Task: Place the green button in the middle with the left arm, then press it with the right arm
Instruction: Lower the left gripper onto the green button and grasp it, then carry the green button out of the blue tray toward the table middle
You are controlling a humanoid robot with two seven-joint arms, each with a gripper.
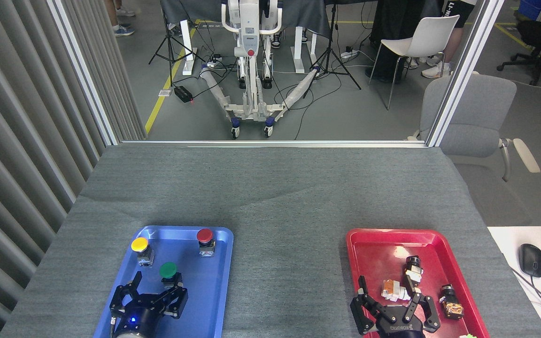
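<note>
The green button (168, 270) stands in the blue tray (214, 286), its green cap up and its base partly hidden behind a finger. My left gripper (150, 292) is open over the tray's near part, blue light lit, its fingers spread just in front of the button, one fingertip close to its base. Grey cloth between the two trays forms the middle (287, 277), and it is bare. My right gripper (395, 298) hangs open over the near end of the red tray (374, 244), holding nothing.
A yellow button (140, 246) and a red button (204, 237) stand at the blue tray's far end. Several small parts lie in the red tray, among them a white-and-orange one (392, 290). A black mouse (531, 259) lies on a white desk at right.
</note>
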